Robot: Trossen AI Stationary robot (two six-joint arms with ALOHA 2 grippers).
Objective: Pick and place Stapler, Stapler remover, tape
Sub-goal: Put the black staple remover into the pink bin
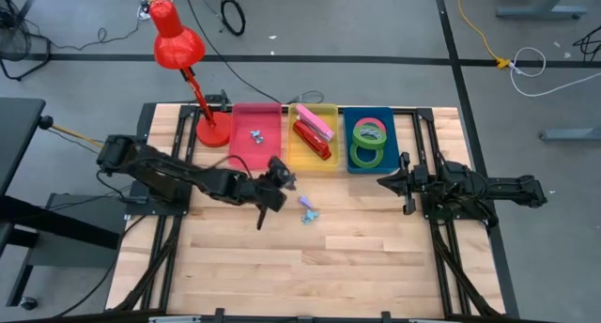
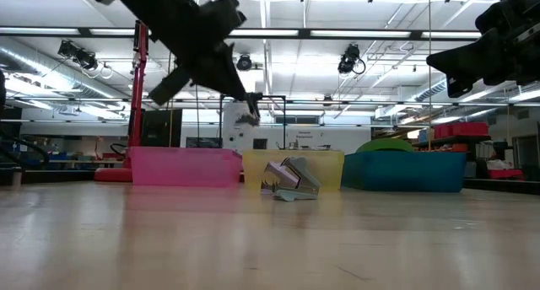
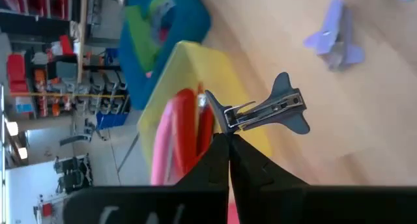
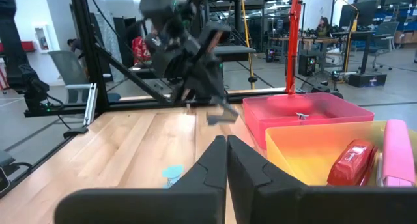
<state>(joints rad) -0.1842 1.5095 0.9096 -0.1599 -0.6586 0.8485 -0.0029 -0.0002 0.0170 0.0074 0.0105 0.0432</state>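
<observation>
Left gripper [image 1: 279,176], pinched shut on a small grey-blue metal staple remover [image 3: 270,111], hangs mid-frame just below the pink plastic bin [image 1: 254,146], its likely drop point, directly above.

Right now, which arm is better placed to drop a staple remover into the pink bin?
Left. Its gripper is shut on a grey metal staple remover above the table near the pink plastic bin; the right gripper waits by the blue bin.

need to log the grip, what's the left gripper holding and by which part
The left gripper is shut on a staple remover, pinching its metal jaw end; the winged handles stick out free.
</observation>
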